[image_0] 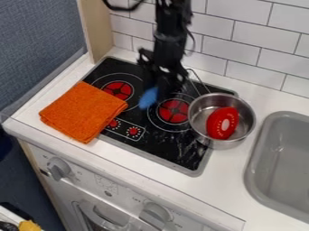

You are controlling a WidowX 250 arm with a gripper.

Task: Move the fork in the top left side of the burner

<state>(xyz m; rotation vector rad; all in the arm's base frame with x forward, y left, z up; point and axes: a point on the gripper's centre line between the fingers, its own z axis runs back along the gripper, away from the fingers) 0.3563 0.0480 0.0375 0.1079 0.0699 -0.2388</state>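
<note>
The black gripper [163, 85] hangs over the middle of the black stove top [129, 143], between the left and right red burners. A blue piece [148, 97] shows just below and left of it, its upper part hidden by the gripper; it may be part of the fork, but its full shape cannot be made out. Whether the gripper holds the blue piece or is only in front of it, I cannot tell.
An orange cloth [83, 111] covers the stove's left edge. On the right side stands a metal pot [242, 108] holding a red oval object [222, 122]. Farther right is a grey sink [283, 158]. A tiled wall [258, 40] rises behind the white counter.
</note>
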